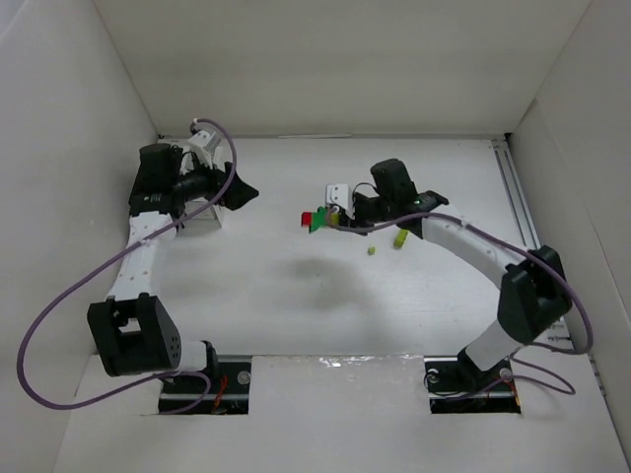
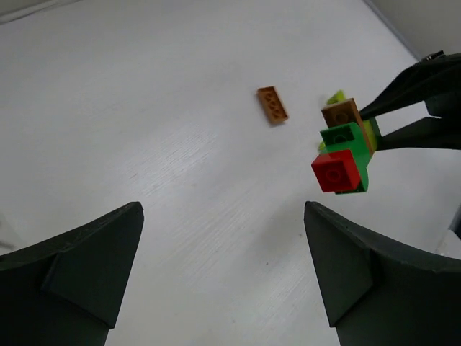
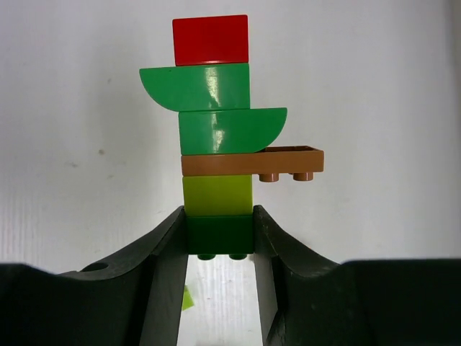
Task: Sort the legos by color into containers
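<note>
Nearest my bases, two loose yellow-green bricks [image 1: 401,237] lie on the counter [image 1: 276,305], a little apart from each other and unsorted. Just beyond them, my right tool [image 3: 220,220] pinches the dark green base brick of a mixed stack [image 3: 216,130]. From that base outward the stack runs yellow-green, an orange-brown plate, two green curved pieces and a red cap. It juts out from the tool tips and appears to be held clear of the counter. A single orange plate [image 2: 272,104] lies flat on the counter near the stack, touching nothing. Farthest back, at the left, my left tool [image 2: 222,216] hangs over bare counter with its tips spread wide, holding nothing.

I cannot pick out the containers with certainty in any view, and no brick shows inside one. I judge the sorting to be at an early stage: the stack is one multicoloured piece that must be separated, and the loose bricks await collection.
</note>
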`<state>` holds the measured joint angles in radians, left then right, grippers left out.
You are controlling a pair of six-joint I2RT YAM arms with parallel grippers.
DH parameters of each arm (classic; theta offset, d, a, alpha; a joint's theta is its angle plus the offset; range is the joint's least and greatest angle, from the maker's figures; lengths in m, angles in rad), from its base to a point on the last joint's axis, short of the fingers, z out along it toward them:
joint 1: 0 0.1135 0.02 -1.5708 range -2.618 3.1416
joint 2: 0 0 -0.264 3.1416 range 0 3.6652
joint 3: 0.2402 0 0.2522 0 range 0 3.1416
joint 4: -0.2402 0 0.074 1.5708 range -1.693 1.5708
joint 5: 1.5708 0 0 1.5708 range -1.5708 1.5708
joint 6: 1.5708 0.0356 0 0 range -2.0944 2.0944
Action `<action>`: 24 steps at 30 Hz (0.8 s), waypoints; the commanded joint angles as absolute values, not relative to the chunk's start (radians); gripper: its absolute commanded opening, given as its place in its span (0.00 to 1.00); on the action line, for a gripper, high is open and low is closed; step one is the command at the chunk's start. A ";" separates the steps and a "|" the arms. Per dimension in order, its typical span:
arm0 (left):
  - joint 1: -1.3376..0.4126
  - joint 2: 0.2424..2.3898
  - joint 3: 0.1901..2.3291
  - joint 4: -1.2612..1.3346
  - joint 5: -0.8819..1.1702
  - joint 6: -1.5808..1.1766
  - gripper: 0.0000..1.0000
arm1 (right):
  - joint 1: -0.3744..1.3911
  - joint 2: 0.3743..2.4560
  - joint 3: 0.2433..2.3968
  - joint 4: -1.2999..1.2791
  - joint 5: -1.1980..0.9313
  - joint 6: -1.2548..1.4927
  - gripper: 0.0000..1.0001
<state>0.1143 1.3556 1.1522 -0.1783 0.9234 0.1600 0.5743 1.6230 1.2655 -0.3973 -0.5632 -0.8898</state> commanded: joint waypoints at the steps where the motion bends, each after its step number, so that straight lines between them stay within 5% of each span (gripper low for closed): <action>1: 0.072 1.400 1.150 -0.053 1.107 0.063 0.90 | 0.584 1.519 1.169 -0.112 -0.489 -0.720 0.00; 5: 0.017 1.521 1.179 0.073 1.297 -0.161 0.79 | 0.594 1.468 1.079 0.059 -0.417 -0.681 0.00; 24: -0.117 1.681 1.308 0.216 1.319 -0.313 0.87 | 0.624 1.488 1.066 0.198 -0.310 -0.623 0.00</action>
<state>-0.1085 1.6703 1.2327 0.1745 1.3071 -0.3141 0.6163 1.4868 1.0367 0.1215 -0.3088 -0.6422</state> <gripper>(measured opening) 0.863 0.425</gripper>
